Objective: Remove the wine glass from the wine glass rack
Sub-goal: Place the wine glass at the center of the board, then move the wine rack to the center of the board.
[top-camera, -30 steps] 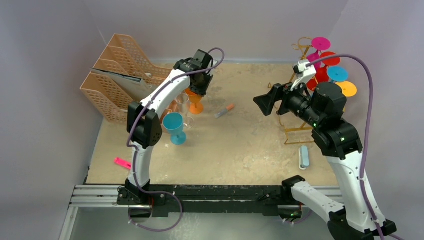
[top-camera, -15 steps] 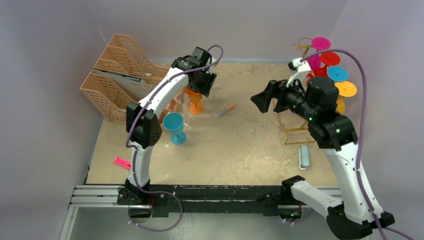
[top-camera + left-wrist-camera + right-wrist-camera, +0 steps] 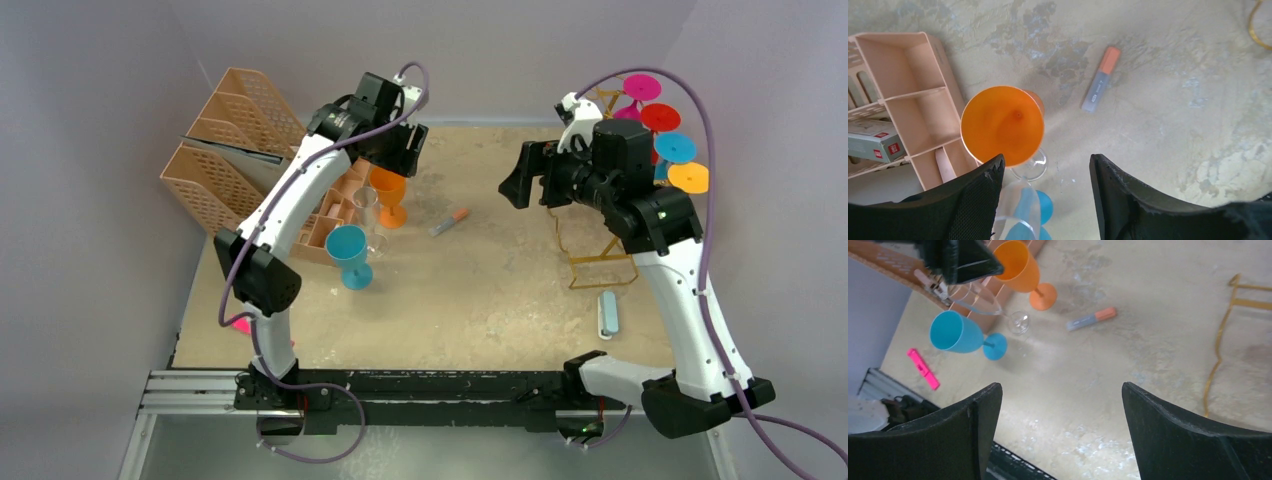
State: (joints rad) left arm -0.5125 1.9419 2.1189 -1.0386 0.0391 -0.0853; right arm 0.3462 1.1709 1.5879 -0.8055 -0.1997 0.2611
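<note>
Upper right of the overhead view: wine glass rack (image 3: 597, 262), wine glasses (image 3: 676, 148) hanging on it; right gripper (image 3: 522, 178) just left, facing away. Left wrist view: left gripper (image 3: 1046, 165) spread, empty, above upright orange glass (image 3: 1001, 125). Right wrist view: jaws wide, nothing held. Probably between picks; next, reaching for a hanging stem.

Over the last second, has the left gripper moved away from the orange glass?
Yes. The left gripper has pulled up and back toward the far wall, while the orange glass stands where it was, now uncovered in the top view.
</note>
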